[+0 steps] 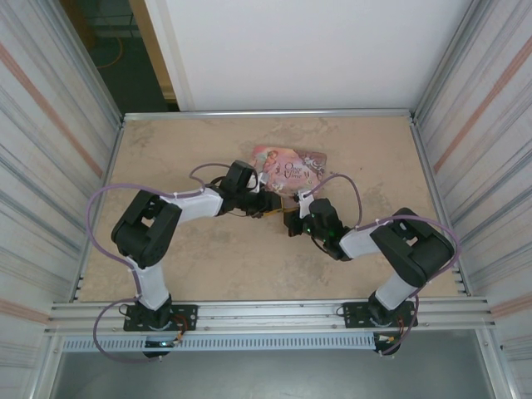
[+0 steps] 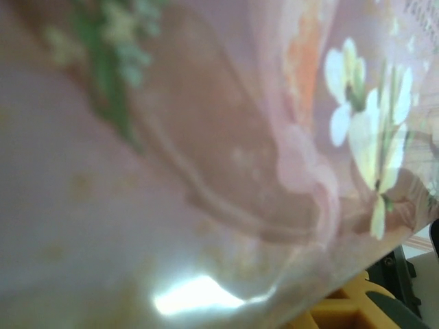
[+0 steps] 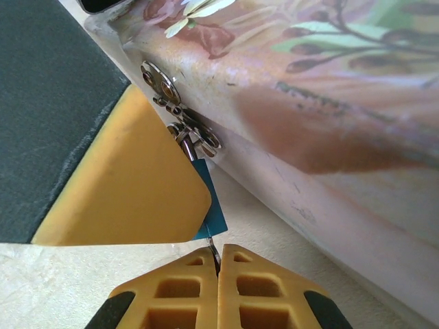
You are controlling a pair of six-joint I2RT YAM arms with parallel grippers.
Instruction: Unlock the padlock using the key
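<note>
Padlock (image 3: 217, 216) hangs at the metal clasp (image 3: 163, 83) on the side wall of the pink tin (image 3: 329, 89), seen from the right wrist. Tiny thing: flat blue body, pale shiny shackle (image 3: 184, 139) looped through the clasp hardware. We get just a narrow strip of the blue body. The rest is covered by a big yellow finger (image 3: 130, 185) of the left pincer (image 1: 268, 203), which sits right in front of it. Whether that finger touches the padlock we cannot tell. How wide the left pincer stands, we cannot tell either. The left wrist view is a blurry close shot of the tin's printed surface, pink with white flowers and green leaves, with a corner of a yellow finger at the lower right.

On the other side the right pincer (image 3: 219, 266) is closed tight, its two yellow fingertips pressed together on the key (image 3: 213, 247). The key is a thin dark sliver sticking up out of the tips, its far end meeting the bottom edge of the blue body. We cannot tell if it is inside the keyhole.

From the top view the tin lies on the tan table (image 1: 249, 266) toward the far middle. Both pincers meet at its near edge, the left arm reaching in from the left, the right arm from the right.
</note>
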